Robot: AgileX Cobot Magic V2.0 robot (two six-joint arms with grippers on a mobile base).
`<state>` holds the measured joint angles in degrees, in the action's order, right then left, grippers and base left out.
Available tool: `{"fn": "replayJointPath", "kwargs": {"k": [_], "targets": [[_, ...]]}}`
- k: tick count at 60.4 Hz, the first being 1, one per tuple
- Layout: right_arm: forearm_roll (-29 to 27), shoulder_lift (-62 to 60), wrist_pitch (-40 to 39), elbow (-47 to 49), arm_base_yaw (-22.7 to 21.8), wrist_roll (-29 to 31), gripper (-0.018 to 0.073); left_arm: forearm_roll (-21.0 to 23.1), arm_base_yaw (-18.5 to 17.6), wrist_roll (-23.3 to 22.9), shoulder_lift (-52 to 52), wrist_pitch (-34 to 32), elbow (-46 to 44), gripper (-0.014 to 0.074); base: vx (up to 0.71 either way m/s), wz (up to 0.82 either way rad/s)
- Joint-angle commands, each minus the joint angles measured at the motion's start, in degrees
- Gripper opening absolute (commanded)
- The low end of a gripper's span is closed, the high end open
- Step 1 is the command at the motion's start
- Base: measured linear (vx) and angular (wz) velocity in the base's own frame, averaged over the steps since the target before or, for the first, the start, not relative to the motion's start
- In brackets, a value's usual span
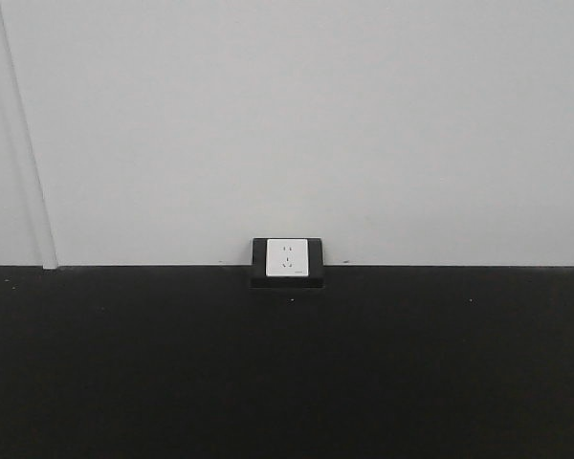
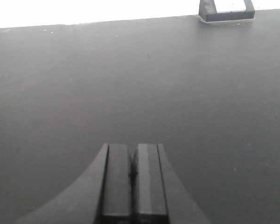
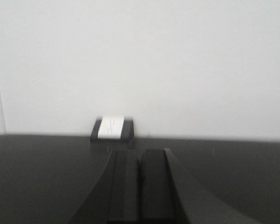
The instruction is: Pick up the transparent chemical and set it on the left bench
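Note:
The transparent chemical is out of view in every frame. My left gripper (image 2: 133, 148) is shut and empty, its jaws pressed together, over a black bench top (image 2: 130, 79). My right gripper (image 3: 139, 152) is shut and empty too, held low over the same black bench top (image 3: 42, 177) and pointing at the wall. Neither gripper shows in the front view.
A white power socket in a black housing (image 1: 288, 260) stands at the back edge of the black bench top (image 1: 287, 373), against the white wall (image 1: 297, 115). The socket also shows in the left wrist view (image 2: 227, 10) and in the right wrist view (image 3: 111, 128).

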<state>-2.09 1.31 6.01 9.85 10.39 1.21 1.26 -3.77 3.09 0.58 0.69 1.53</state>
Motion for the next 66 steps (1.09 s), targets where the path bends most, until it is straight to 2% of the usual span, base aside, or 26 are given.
{"fn": "replayJointPath", "kwargs": {"k": [1,15,28,33,43,50,59,63,66], "targets": [[2.7,6.3,-0.1,10.9,-0.2,2.0,-0.0004,0.0,-0.1,-0.4,1.1,-4.5,0.9,-0.0004,0.0,0.0],[3.8,23.6,1.2,25.7,-0.2,1.7,-0.0004,0.0,-0.1,-0.4,1.1,-4.5,0.9,-0.0004,0.0,0.0],[3.3,31.5,0.2,28.0,-0.2,1.6,0.001,0.0,-0.1,-0.4,1.1,-4.5,0.9,-0.0004,0.0,0.0],[2.1,33.7,0.4,28.0,-0.2,1.5,0.0055,0.0,-0.1,-0.4,1.1,-4.5,0.9,-0.0004,0.0,0.0],[2.1,35.7,0.5,28.0,-0.2,1.5,0.0225,0.0,-0.1,-0.4,1.1,-4.5,0.9,-0.0004,0.0,0.0],[2.1,35.9,0.4,28.0,-0.2,1.5,0.0442,0.0,-0.1,-0.4,1.1,-4.5,0.9,-0.0004,0.0,0.0],[2.1,35.9,-2.0,28.0,-0.2,1.7,0.0675,0.0,-0.1,-0.4,1.1,-4.5,0.9,-0.0004,0.0,0.0],[1.7,35.9,-3.8,28.0,-0.2,1.5,0.0732,0.0,-0.1,-0.4,1.1,-4.5,0.9,-0.0004,0.0,0.0],[1.7,35.9,-5.4,28.0,-0.3,1.4,0.073,0.0,-0.1,-0.4,1.1,-4.5,0.9,-0.0004,0.0,0.0]]}}
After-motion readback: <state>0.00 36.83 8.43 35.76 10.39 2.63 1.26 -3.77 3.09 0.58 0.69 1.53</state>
